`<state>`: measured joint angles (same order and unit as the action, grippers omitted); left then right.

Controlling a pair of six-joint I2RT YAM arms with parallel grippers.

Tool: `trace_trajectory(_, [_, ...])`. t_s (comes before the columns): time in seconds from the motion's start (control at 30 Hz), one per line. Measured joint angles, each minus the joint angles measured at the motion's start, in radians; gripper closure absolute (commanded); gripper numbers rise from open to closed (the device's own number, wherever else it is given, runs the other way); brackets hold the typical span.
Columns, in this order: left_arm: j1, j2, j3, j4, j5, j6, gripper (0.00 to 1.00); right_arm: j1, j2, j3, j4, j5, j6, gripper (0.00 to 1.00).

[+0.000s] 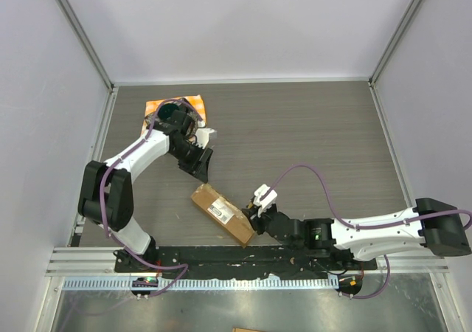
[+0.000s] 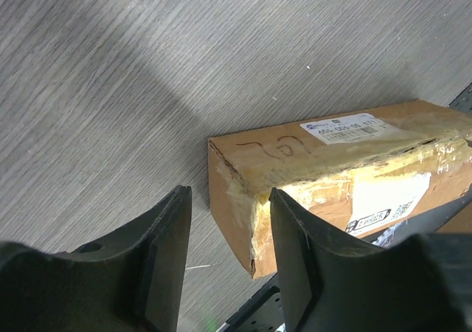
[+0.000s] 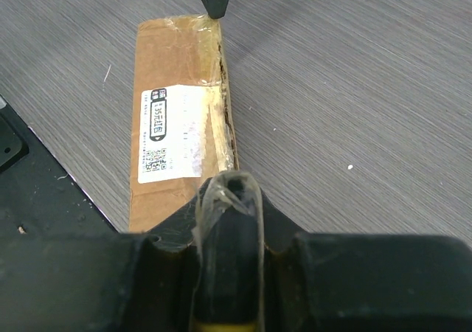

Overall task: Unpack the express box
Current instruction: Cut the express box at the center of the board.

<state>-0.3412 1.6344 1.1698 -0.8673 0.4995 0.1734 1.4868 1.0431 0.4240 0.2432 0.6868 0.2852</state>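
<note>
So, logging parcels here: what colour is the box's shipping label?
White label, black print; clearest in the right wrist view.

— What do the left arm [image 1: 140, 152] and right arm [image 1: 376, 232] look like?
— White shells, black joints and bases. A purple cable [image 1: 317, 175] loops along each. The fingers [image 2: 166, 258] are black, broad and tapering.

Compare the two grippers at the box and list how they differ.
The left gripper has its jaws apart with nothing between them; the right gripper looks closed on a dark tool. The left gripper is at the far end of the box, the right gripper at its near end. Both are black and point at the box.
</note>
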Motion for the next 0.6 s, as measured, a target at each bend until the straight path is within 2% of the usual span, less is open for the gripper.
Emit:
trace_trajectory(0.2, [0.000,0.007,0.013,-0.029,0.002,0.002,0.44,0.018,0.038,0.000,0.016,0.009,0.001,0.99])
trace_trajectory(0.33, [0.003,0.012,0.071,-0.081,0.003,0.017,0.34,0.030,0.057,0.000,0.029,0.026,0.002,0.99])
trace_trajectory(0.47, [0.010,0.006,0.121,-0.123,0.013,0.031,0.34,0.033,0.064,0.000,0.031,0.034,0.006,0.99])
trace_trajectory(0.6, [0.010,-0.021,0.098,-0.160,0.027,0.052,0.35,0.036,0.064,0.000,0.028,0.037,0.009,0.99])
